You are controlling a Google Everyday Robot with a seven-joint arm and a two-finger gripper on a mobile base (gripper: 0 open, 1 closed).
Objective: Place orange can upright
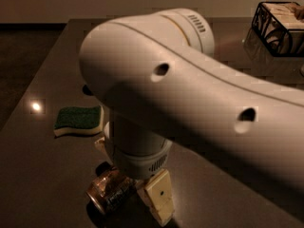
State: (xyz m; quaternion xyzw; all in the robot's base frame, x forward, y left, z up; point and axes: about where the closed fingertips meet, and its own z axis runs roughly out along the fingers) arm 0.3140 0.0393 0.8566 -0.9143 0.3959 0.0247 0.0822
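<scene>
Gripper (130,180) low over worktop (42,175) near edge, fingers spread, gripping nothing | can (108,194) on its side, just beside one finger (159,201) | next, likely best: straddle mid-body, close squarely, lift, tip upright, clear of sponge (78,120)

Camera looks obliquely down, close behind arm (190,94), onto gripper (130,175) below.

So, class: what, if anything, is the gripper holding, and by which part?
Nothing. The gripper is down at the orange can, which lies on its side on the table; the fingers are open.
</scene>
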